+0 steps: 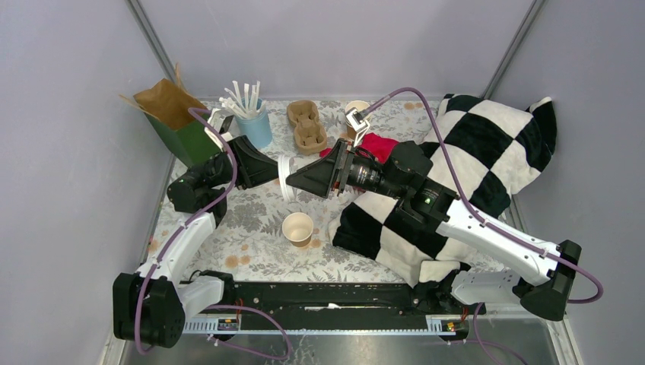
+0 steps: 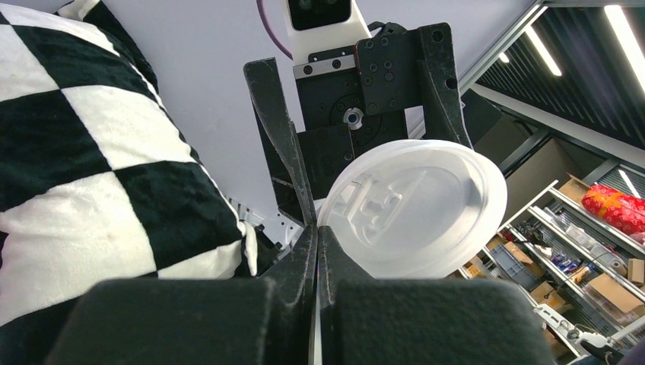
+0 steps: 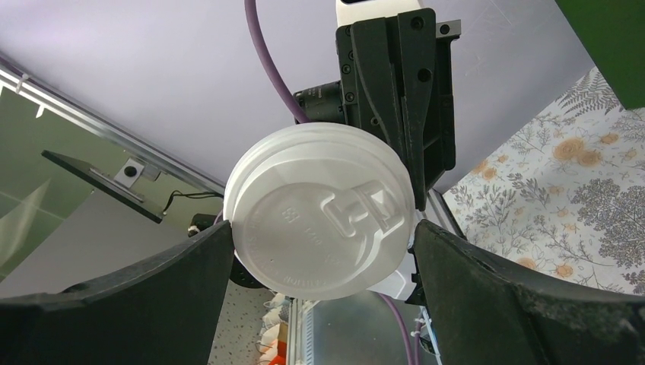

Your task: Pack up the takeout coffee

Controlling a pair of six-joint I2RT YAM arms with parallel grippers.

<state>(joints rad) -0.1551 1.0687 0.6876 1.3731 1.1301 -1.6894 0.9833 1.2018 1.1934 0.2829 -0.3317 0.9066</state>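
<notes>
Nothing can be read for certain. The white lid [image 3: 319, 209] carries raised moulded marks: a blocky shape and, beside it, a curved line of tiny characters. All of them are too faint to make out.

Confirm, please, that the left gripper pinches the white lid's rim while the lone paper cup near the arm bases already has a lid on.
Not quite: that paper cup has no lid; the top external view shows its open mouth. The left gripper does pinch the white lid by its rim.
</notes>
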